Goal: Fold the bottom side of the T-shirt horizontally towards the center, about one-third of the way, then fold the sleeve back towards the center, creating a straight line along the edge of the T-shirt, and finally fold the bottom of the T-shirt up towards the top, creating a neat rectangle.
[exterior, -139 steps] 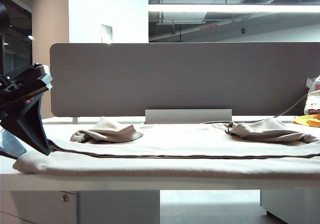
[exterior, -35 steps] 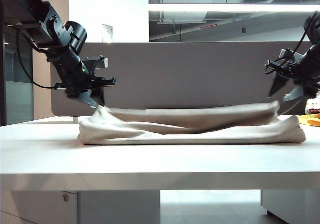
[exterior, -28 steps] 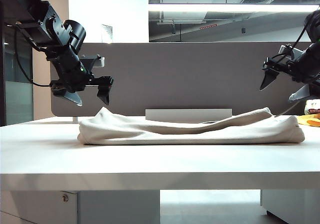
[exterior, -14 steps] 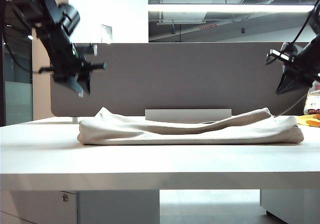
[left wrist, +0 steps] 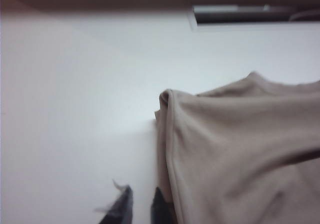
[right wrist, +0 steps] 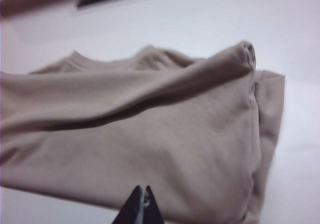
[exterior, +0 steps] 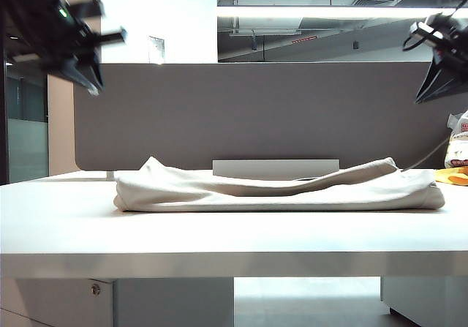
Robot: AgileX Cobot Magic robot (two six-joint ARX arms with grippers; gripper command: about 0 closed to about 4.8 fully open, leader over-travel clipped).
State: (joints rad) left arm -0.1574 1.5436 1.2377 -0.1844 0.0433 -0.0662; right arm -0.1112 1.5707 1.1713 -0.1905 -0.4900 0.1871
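The beige T-shirt (exterior: 278, 192) lies folded into a long low bundle across the white table (exterior: 234, 239). It also shows in the left wrist view (left wrist: 240, 149) and the right wrist view (right wrist: 150, 134). My left gripper (exterior: 93, 84) hangs high above the bundle's left end, blurred. Its fingertips (left wrist: 141, 205) are a narrow gap apart with nothing between them. High above the right end, my right gripper (exterior: 423, 96) is shut and empty (right wrist: 142, 193). A stitched band (left wrist: 168, 149) edges the shirt's left end; I cannot tell if it is the bottom hem. The sleeve is hidden in the folds.
A grey partition (exterior: 256, 115) stands behind the table, with a pale bracket (exterior: 276, 169) at its foot. A white printed bag (exterior: 458, 148) and a yellow object (exterior: 450, 175) sit at the far right. Bare tabletop lies in front of the shirt.
Both grippers let go of the shirt's raised ends and rose up and outward, their jaws closing. The cloth settled flat on the table.
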